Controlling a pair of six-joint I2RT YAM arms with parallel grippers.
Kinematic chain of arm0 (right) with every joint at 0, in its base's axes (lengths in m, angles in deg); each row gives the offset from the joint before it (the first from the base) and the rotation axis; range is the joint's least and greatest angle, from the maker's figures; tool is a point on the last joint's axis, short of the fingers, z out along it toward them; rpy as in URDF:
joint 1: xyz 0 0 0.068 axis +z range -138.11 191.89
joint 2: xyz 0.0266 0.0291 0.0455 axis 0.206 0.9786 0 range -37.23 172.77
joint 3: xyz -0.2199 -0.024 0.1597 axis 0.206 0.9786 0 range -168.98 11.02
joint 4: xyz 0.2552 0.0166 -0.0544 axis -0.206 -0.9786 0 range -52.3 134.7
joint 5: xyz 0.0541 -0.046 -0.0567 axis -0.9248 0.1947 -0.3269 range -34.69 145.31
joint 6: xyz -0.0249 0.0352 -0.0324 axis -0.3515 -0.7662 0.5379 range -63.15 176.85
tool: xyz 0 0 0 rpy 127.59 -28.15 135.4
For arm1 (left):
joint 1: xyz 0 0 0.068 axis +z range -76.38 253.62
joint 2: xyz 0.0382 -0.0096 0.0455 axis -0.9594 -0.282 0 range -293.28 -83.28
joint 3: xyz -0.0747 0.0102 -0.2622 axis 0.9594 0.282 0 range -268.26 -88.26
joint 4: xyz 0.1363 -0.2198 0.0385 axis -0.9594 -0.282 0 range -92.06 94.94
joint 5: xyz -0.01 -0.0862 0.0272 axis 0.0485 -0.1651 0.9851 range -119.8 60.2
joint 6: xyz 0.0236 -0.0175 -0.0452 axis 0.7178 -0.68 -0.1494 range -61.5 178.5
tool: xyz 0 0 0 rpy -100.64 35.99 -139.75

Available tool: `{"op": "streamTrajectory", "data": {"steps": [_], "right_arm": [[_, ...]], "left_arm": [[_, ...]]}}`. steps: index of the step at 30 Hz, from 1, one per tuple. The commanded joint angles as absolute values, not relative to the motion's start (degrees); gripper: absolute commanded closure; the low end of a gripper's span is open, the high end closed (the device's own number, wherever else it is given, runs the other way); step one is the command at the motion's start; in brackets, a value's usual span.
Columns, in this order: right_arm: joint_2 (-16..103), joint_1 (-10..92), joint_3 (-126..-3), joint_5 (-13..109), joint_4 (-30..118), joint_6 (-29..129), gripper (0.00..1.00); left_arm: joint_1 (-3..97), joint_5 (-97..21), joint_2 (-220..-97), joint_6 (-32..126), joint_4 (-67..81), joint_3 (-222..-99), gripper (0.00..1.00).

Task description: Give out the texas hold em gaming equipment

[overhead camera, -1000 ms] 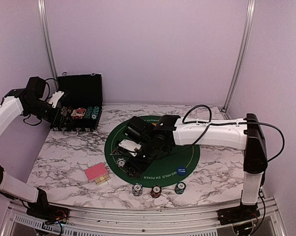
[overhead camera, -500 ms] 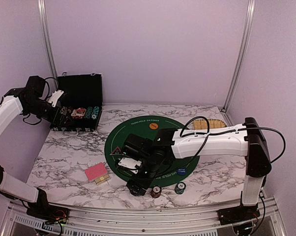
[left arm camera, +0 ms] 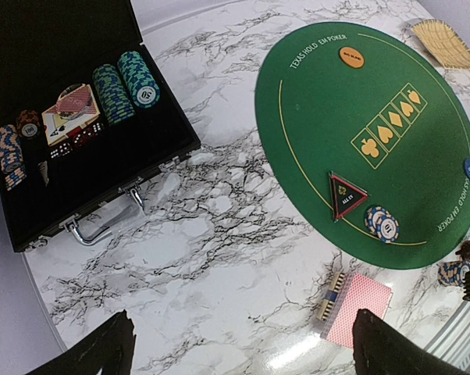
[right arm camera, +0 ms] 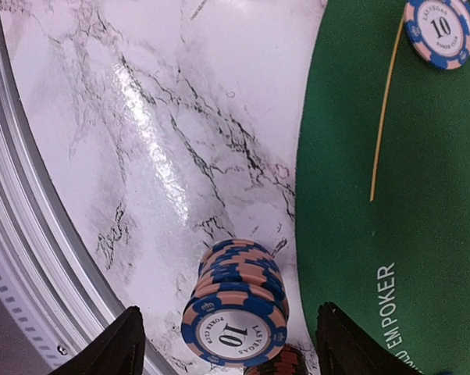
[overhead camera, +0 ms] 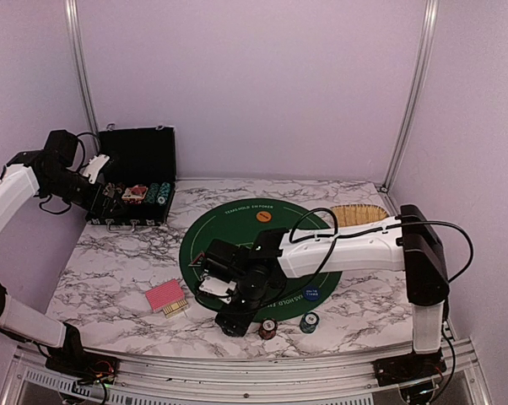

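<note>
While upright, blue chip stack [right arm camera: 236, 308] within the right claw [right arm camera: 229, 324]

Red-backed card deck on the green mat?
No, the red-backed card deck lies on the marble table, just off the green mat's edge.

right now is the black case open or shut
Open: the black case has its lid raised, and teal chip stacks and a red-backed deck show inside.

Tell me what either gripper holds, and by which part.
Nothing is held. The right gripper, open, straddles the blue-and-pink chip stack without touching it; the left gripper hangs open and empty.
</note>
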State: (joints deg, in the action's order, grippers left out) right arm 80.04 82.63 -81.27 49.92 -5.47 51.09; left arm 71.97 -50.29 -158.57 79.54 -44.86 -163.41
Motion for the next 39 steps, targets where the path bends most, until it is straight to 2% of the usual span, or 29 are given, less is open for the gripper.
{"op": "streamTrajectory", "data": {"steps": [1,13,19,22,25,28,39], "right_arm": [[81.2,82.9,-83.8,51.4,-4.4,51.5,0.29],[81.7,82.9,-83.0,51.8,-3.6,51.8,0.44],[81.7,82.9,-82.5,51.2,-3.4,51.9,0.55],[81.8,82.9,-82.1,50.6,-3.4,52.1,0.56],[81.8,82.9,-81.7,50.2,-3.5,52.1,0.48],[81.7,82.9,-81.5,50.1,-3.3,52.1,0.47],[81.6,82.8,-81.0,50.3,-3.4,52.0,0.64]], "left_arm": [[72.1,-50.2,-158.1,80.0,-46.7,-164.5,0.01],[72.1,-50.2,-158.2,79.9,-46.7,-164.6,0.01],[72.2,-50.0,-158.2,80.0,-46.7,-164.6,0.01],[72.2,-50.0,-158.2,80.0,-46.7,-164.7,0.01],[72.2,-50.1,-158.3,80.0,-46.7,-164.7,0.01],[72.2,-50.0,-158.2,80.1,-46.7,-164.6,0.01],[72.1,-49.9,-157.9,80.2,-46.7,-164.5,0.01]]}}
